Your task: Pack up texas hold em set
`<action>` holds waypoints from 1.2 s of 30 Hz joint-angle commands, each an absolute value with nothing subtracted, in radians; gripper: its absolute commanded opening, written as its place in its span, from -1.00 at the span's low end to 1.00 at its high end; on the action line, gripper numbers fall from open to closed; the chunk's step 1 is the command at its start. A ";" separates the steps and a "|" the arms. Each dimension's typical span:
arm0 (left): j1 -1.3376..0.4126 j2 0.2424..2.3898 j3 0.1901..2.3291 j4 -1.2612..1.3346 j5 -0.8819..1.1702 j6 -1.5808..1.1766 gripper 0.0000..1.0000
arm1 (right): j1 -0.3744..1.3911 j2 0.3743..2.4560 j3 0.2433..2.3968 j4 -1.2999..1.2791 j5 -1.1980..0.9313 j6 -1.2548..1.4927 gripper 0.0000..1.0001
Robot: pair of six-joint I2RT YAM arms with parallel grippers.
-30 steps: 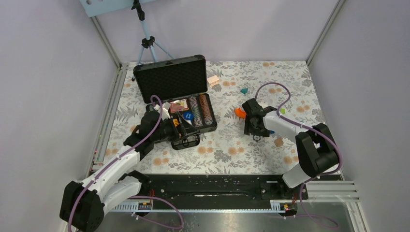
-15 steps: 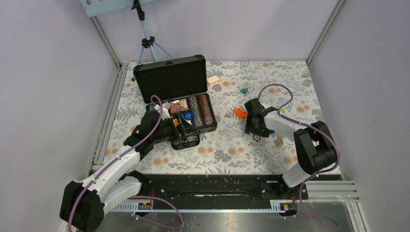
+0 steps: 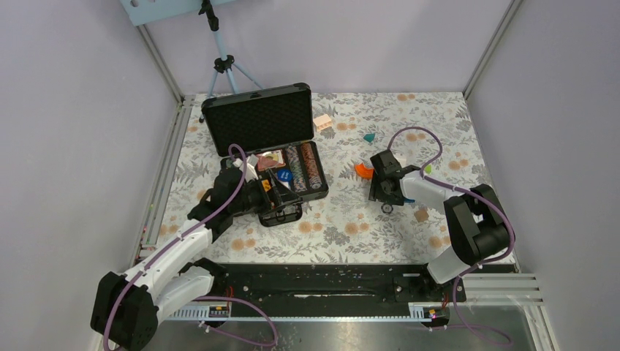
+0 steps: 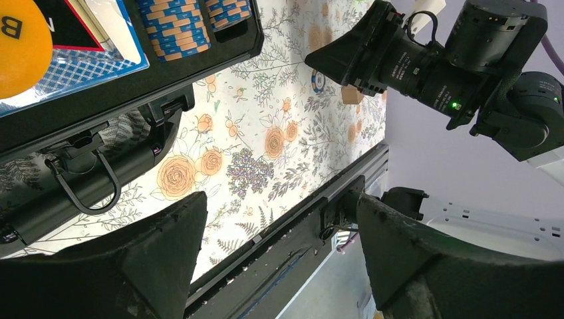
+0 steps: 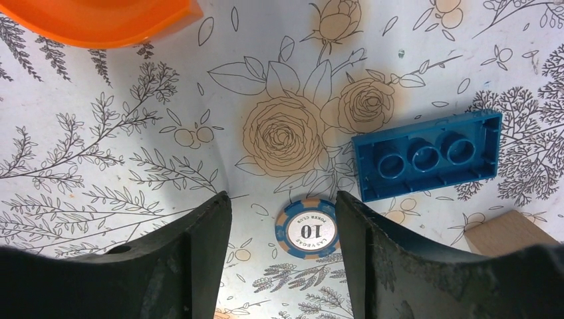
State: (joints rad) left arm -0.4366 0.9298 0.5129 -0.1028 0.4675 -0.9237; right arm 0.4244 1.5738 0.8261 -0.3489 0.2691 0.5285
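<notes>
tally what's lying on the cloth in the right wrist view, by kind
poker chip: 1
blue brick: 1
orange curved block: 1
tan block: 1, partly cut off by the finger
total: 4

I see the chip (image 5: 306,229) as smooth plastic, lying on matt printed cloth (image 5: 100,113). Right of the chip are a glossy blue plastic brick (image 5: 429,156) and a matt wooden block (image 5: 509,232). Up-left of the chip, the orange block (image 5: 100,20) shines like plastic.
</notes>
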 commanded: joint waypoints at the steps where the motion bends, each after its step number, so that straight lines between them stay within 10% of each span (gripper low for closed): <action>1: -0.439 0.933 0.509 -0.060 0.484 -0.913 0.64 | 0.422 1.548 0.827 -0.324 0.261 0.517 0.30; 22: -0.439 0.924 0.499 -0.051 0.486 -0.922 0.64 | 0.620 1.524 0.874 -0.581 0.318 0.650 0.00; 36: -0.440 0.903 0.512 -0.077 0.489 -0.913 0.64 | 0.713 1.382 0.827 -0.556 0.447 0.737 0.15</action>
